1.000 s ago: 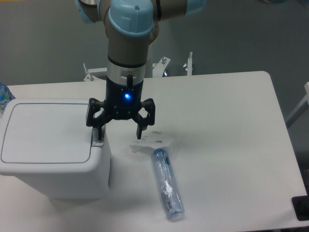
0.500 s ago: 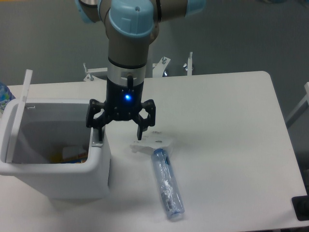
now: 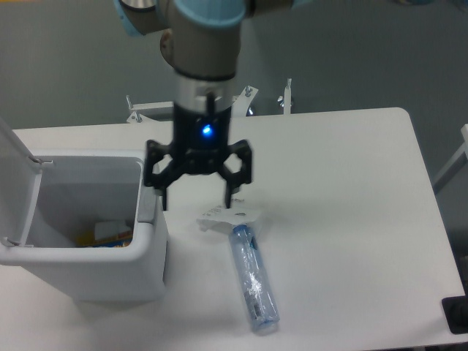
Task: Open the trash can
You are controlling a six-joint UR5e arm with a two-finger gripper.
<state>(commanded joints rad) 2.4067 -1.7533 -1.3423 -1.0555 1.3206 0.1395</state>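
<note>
Partly cropped at the left edge, my trash can (image 3: 110, 270) stands lid-up on the bench (image 3: 344, 219), contents unclear. My claw (image 3: 196, 201) hangs spread wide, empty, just beside its rim.

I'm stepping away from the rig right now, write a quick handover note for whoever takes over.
Gripper: open, holding nothing, above the table just right of the trash can's grey push-button tab, not touching it.
Trash can: at the table's left end, lid swung up on its far-left side, some items visible inside.
Done: the can is open.
Left: nothing for the opening itself; just back the arm away.
Also on the table: a clear plastic bottle lying down and a crumpled white scrap.
</note>
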